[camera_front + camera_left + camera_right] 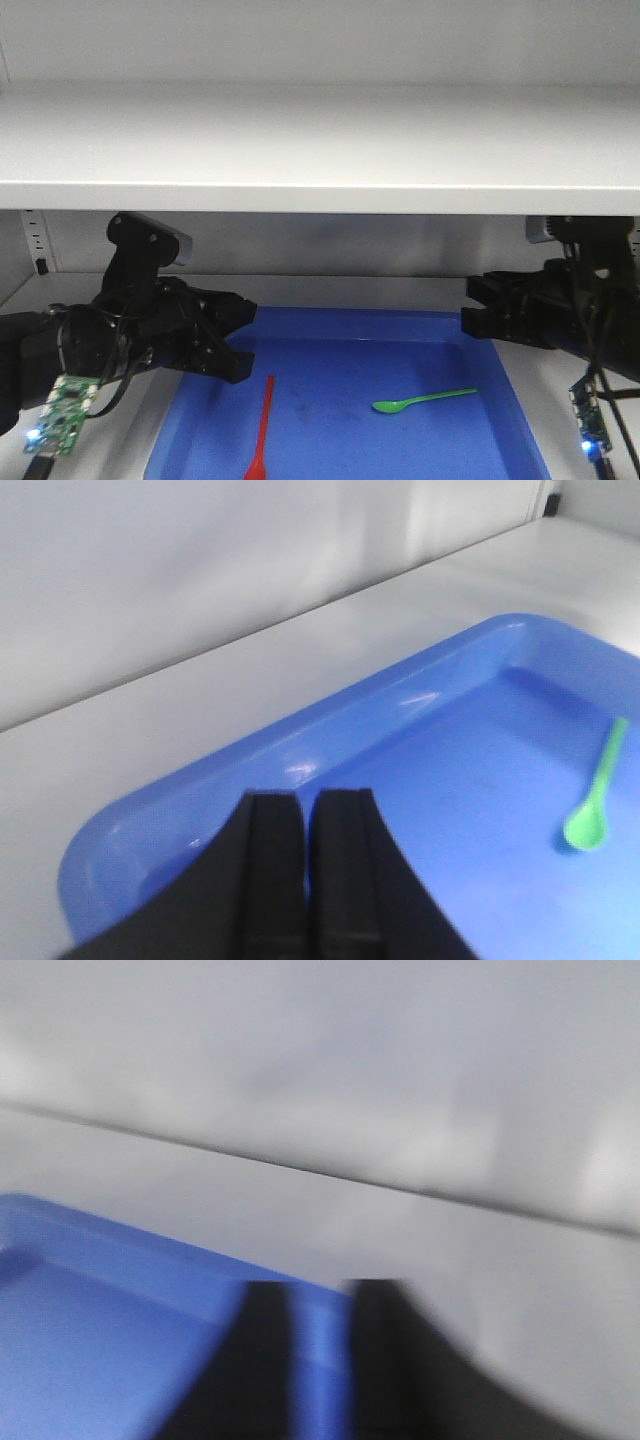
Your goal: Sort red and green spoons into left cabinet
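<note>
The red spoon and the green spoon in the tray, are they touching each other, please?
Apart. The front view shows the red spoon lying left of the green spoon with bare blue tray floor plainly between them.

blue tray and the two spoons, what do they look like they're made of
Blue tray: likely molded plastic, glossy, with highlights along its rounded rim. Green spoon and red spoon: probably thin plastic, given their uniform saturated colour and slim one-piece shape; the finish is hard to judge.
</note>
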Tool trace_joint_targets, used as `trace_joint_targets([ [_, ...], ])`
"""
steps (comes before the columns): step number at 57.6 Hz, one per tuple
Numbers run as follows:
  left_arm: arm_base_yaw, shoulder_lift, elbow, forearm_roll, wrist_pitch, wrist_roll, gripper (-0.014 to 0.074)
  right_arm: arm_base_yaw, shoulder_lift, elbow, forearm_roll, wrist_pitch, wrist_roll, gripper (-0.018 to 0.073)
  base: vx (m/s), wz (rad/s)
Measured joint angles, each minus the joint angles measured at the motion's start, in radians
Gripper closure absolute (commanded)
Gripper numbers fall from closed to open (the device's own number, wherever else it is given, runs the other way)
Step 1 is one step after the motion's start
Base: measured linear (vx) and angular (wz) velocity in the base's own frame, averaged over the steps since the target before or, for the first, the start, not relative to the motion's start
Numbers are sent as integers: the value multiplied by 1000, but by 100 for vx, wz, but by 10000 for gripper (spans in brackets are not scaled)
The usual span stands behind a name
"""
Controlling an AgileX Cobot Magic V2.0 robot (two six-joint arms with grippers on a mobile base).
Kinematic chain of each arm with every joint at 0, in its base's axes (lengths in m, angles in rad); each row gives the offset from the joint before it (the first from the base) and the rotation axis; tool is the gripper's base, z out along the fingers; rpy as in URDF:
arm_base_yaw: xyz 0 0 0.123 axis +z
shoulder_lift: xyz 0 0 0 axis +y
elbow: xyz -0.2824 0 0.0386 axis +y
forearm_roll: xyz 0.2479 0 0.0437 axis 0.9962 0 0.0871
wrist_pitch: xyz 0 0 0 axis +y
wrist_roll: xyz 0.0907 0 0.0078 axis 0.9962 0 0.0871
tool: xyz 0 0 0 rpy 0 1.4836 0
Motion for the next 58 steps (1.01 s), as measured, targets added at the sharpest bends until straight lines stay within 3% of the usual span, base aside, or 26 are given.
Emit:
trace_joint_targets([
  [18,0,-146,173,0,-22,-8,598,0,-160,193,-51,-33,46,562,0,0],
  [34,0,-429,369,-3,-43,-27,597,0,-407,342,-50,-46,50,562,0,0],
  [47,0,-683,522,-4,-86,-65,597,0,-560,411,-49,-46,52,562,0,0],
  [58,0,-800,547,-8,-120,-67,597,0,-606,420,-49,-46,54,562,0,0],
])
